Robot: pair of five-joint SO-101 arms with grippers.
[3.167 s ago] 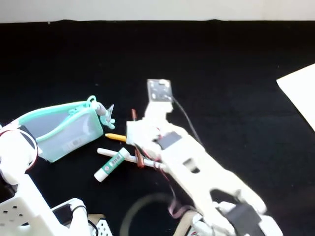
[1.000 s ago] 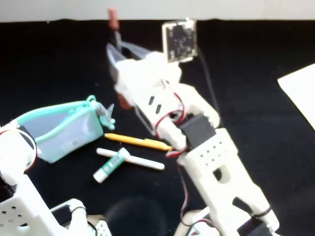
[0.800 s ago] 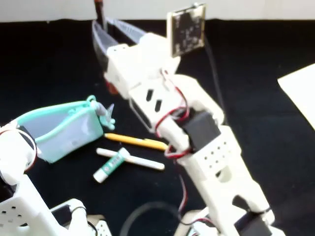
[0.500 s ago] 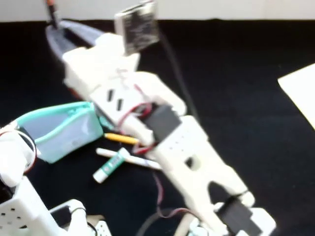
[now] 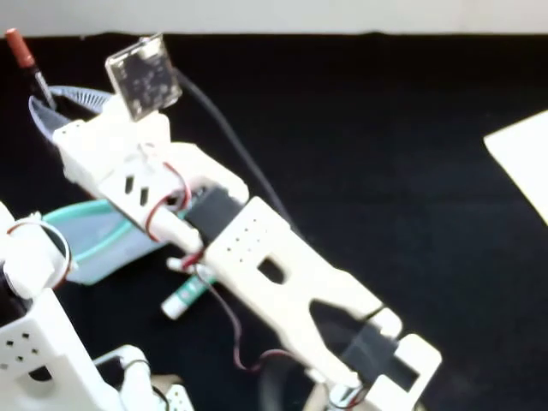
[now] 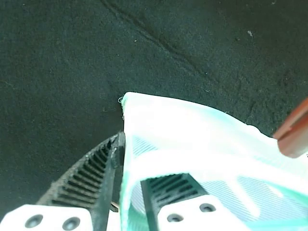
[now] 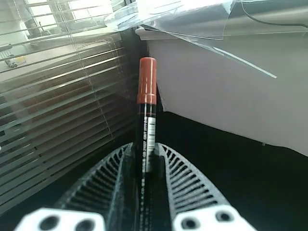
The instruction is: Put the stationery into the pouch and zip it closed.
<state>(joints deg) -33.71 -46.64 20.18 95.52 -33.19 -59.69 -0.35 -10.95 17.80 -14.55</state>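
Observation:
My right gripper (image 5: 41, 90) is raised over the table's far left, shut on a black marker (image 5: 26, 53) with a reddish-brown cap. The right wrist view shows the marker (image 7: 146, 126) upright between the fingers of this gripper (image 7: 144, 161). The teal pouch (image 5: 92, 235) lies below the right arm, partly covered by it. My left gripper (image 6: 127, 159) is shut on the edge of the pouch (image 6: 192, 127), and a reddish-brown tip (image 6: 294, 129) hangs just above the pouch. A glue stick (image 5: 184, 295) and the end of a white pen (image 5: 175, 264) lie beside the pouch.
The left arm (image 5: 30, 257) stands at the near left. The right arm (image 5: 282, 274) crosses the middle of the black cloth diagonally. A white sheet (image 5: 524, 163) lies at the right edge. The far right of the cloth is bare.
The right gripper lifted the marker off the table and swung left with it, from the middle to above the pouch. The arm now covers the yellow pencil. The left arm has shifted slightly.

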